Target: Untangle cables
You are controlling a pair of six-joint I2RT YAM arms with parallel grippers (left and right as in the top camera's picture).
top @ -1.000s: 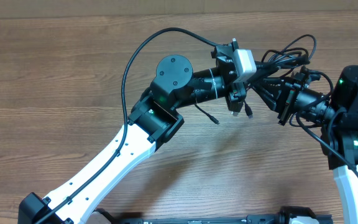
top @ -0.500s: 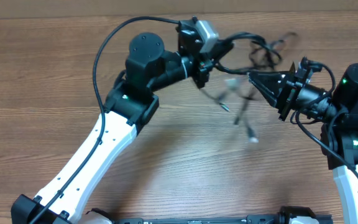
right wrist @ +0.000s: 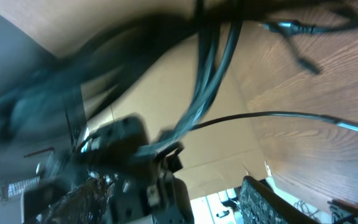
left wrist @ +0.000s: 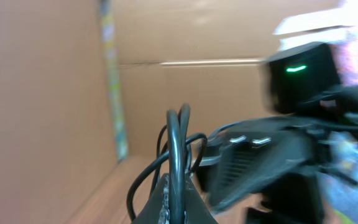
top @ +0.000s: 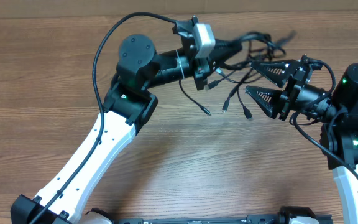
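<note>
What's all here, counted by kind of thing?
Robot arms: 2, left arm and right arm
Grippers: 2, left gripper and right gripper
Tangle of thin black cables: 1, single cords too knotted to count
Wooden table: 1
Total: 6
</note>
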